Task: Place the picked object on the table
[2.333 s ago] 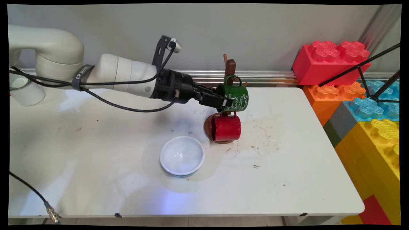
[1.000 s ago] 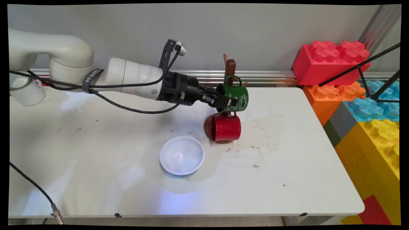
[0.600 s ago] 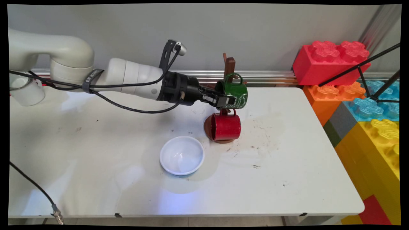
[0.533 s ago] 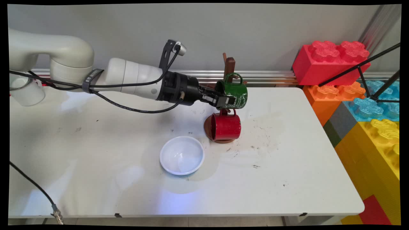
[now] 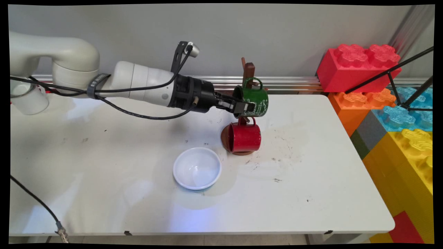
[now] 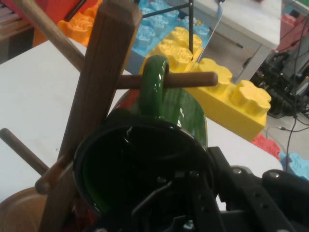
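A green mug (image 5: 256, 102) hangs on its side at the wooden mug tree (image 5: 249, 71). My gripper (image 5: 243, 107) comes in from the left and is shut on the mug's rim, one finger inside and one outside. In the hand view the green mug (image 6: 186, 116) fills the middle, and its handle (image 6: 153, 79) loops around a horizontal peg (image 6: 195, 79) of the tree's post (image 6: 99, 77). My gripper (image 6: 198, 186) grips the rim at the bottom. A red mug (image 5: 244, 138) hangs lower on the same tree, just under the green one.
A white bowl (image 5: 197, 168) sits on the table (image 5: 104, 166) in front and to the left of the tree's round base. Large coloured toy blocks (image 5: 360, 65) are stacked along the table's right side. A black tripod leg crosses them.
My gripper has shut on the green mug's rim. The handle stays around the peg. The red mug and the bowl have not moved.
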Available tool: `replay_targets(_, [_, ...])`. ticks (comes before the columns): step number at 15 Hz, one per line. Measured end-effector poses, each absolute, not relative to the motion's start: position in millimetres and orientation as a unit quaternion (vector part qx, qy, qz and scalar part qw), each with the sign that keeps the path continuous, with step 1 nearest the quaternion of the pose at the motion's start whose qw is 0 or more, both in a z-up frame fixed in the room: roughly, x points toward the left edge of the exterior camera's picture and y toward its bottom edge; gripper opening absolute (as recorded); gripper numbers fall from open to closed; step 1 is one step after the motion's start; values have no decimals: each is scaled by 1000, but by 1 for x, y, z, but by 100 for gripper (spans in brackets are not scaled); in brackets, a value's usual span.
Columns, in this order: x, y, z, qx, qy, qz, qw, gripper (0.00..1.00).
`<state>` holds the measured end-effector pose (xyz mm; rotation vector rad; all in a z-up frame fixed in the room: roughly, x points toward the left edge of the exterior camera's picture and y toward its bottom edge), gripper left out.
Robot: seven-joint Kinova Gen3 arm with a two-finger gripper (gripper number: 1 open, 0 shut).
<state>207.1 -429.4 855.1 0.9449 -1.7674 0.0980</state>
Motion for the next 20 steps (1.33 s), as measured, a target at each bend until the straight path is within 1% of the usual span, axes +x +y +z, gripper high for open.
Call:
replay_targets(13, [201,-406,874,399,-732,-17,553,0])
replay_targets(20, [195,-393,892,390,-733,-34,556,0])
